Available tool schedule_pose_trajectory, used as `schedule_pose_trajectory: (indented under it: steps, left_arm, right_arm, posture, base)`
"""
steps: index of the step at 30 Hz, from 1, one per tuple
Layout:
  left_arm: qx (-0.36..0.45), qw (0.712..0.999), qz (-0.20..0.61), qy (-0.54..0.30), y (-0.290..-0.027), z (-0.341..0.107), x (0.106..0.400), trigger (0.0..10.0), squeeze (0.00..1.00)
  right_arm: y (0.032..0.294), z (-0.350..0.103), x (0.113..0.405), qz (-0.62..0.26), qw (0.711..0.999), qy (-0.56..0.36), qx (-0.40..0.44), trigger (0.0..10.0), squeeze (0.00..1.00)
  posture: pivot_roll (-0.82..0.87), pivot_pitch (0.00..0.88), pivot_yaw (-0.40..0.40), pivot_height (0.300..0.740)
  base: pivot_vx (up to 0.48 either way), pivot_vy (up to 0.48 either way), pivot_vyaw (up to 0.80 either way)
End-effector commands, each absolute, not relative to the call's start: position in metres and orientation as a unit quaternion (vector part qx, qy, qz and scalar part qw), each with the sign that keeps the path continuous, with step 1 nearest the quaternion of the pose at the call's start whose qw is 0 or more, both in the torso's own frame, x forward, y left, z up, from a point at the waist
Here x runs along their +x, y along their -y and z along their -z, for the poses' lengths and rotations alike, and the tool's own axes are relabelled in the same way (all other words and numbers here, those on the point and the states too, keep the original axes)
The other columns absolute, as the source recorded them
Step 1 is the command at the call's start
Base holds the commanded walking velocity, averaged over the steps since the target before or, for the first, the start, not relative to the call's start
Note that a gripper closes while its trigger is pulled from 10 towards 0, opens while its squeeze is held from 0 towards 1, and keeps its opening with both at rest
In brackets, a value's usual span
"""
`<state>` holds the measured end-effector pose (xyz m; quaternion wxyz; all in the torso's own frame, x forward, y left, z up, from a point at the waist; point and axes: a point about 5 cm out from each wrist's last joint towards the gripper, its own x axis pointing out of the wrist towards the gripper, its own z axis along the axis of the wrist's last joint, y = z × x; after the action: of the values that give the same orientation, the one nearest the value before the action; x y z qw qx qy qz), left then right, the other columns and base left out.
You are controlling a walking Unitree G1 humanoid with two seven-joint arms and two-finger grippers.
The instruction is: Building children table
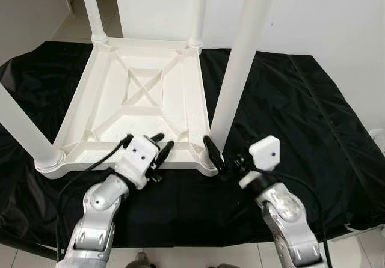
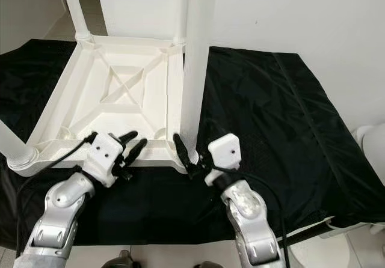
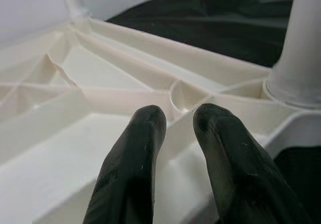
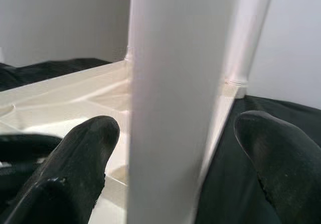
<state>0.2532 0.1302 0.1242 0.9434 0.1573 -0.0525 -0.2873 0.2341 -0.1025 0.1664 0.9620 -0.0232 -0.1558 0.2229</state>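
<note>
The inverted table top (image 1: 144, 100) lies on the black-covered counter (image 1: 313, 136). The left gripper (image 1: 161, 143) – fingers narrowly parted – rests at its near rim. The right gripper (image 4: 175, 148) straddles the near-right leg (image 1: 240, 70), spread wide – close squarely and keep the leg vertical while seating.

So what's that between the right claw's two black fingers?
A white table leg stands between the right gripper's spread fingers, seen in the right wrist view.
</note>
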Motion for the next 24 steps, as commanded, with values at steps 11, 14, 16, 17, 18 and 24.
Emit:
schedule_pose_trajectory:
  steps: [11,14,16,17,18,24]
  left_arm:
    - [0.158,0.953,0.253,0.061,-0.13,-0.126,0.255,10.0,0.0]
    - [0.158,0.952,0.254,0.063,-0.129,-0.126,0.254,10.0,0.0]
    - [0.157,0.952,0.254,0.063,-0.129,-0.126,0.253,10.0,0.0]
    - [0.157,0.952,0.254,0.063,-0.129,-0.126,0.253,10.0,0.0]
    - [0.157,0.952,0.255,0.063,-0.128,-0.126,0.253,10.0,0.0]
    - [0.136,0.944,0.291,0.069,-0.119,-0.129,0.247,10.0,0.0]
  right_arm:
    - [0.083,-0.198,0.247,-0.188,0.961,0.204,-0.015,10.0,0.0]
    - [0.081,-0.203,0.247,-0.184,0.959,0.213,-0.021,10.0,0.0]
    - [0.08,-0.206,0.247,-0.182,0.959,0.217,-0.024,10.0,0.0]
    - [0.08,-0.206,0.247,-0.182,0.959,0.217,-0.024,10.0,0.0]
    - [0.08,-0.206,0.246,-0.182,0.959,0.216,-0.022,10.0,0.0]
    - [0.083,-0.206,0.248,-0.173,0.963,0.205,-0.018,0.0,0.0]
  posture:
    - [0.11,0.02,-0.071,0.74]
    - [0.11,0.02,-0.076,0.74]
    - [0.11,0.019,-0.077,0.74]
    - [0.11,0.019,-0.077,0.74]
    - [0.11,0.018,-0.078,0.74]
    - [0.11,0.019,-0.083,0.74]
  base:
    - [0.0,0.0,0.0]
    - [0.0,0.0,0.0]
    - [0.0,0.0,0.0]
    - [0.0,0.0,0.0]
    - [0.0,0.0,0.0]
    - [0.0,0.0,0.0]
